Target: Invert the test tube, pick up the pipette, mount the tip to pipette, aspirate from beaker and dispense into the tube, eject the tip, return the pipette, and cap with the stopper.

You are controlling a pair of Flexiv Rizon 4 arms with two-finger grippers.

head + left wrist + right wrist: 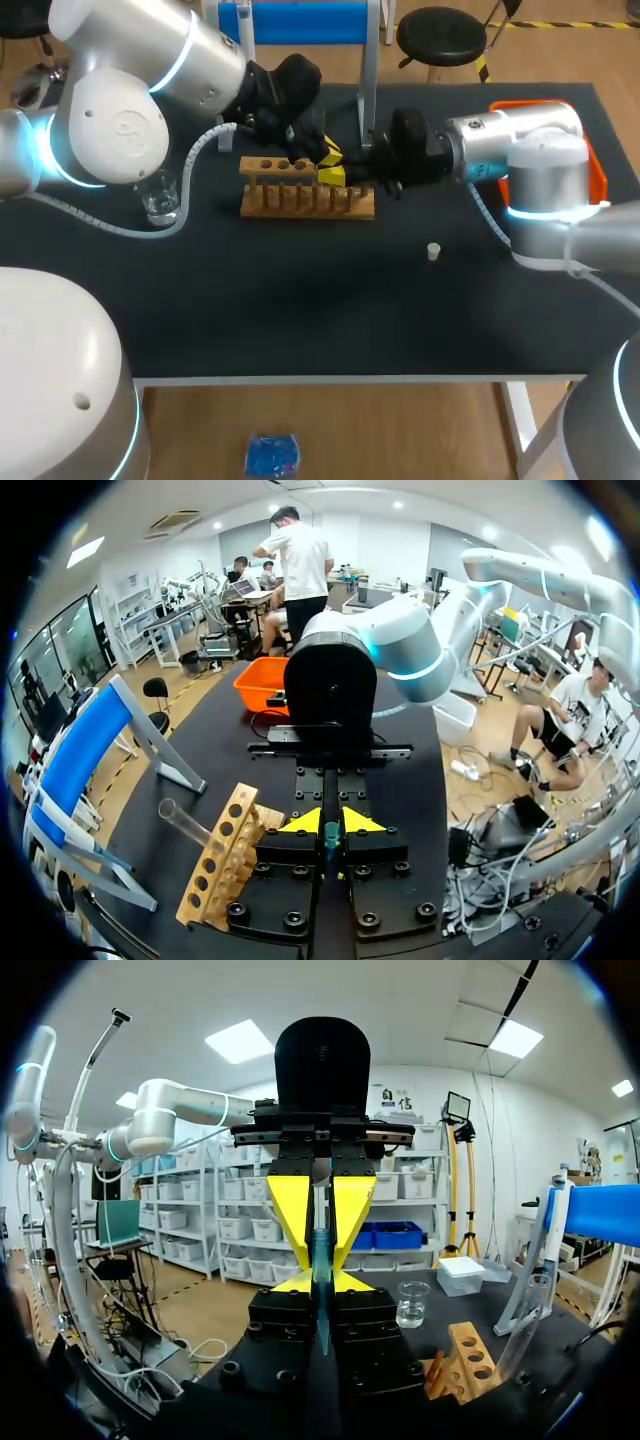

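Meeting point: the left gripper and right gripper stand tip to tip just over the wooden rack, at its 12 o'clock edge in the head view.
Left pincer: drawn almost fully together and clamped from both sides on a slender teal piece (too thin to name with any certainty). The right wrist view shows this best, with the long yellow fingers converging on it.
Right pincer: also nearly closed, with the same teal piece running down the narrow gap between its tips and touching both.
Head view only: the small pale stopper lies alone on the black table, at 4 o'clock from the rack and well apart from it. The orange tray is at the table's 3 o'clock edge, and the blue stand is at 12 o'clock.
Wrist views only: the clear test tube leans tilted out of a hole near the rack's middle towards the blue stand. I cannot make it out in the head view, where the left gripper covers that part.
Beaker: at 9 o'clock from the rack in the head view. In the right wrist view it stands upright beyond the rack.
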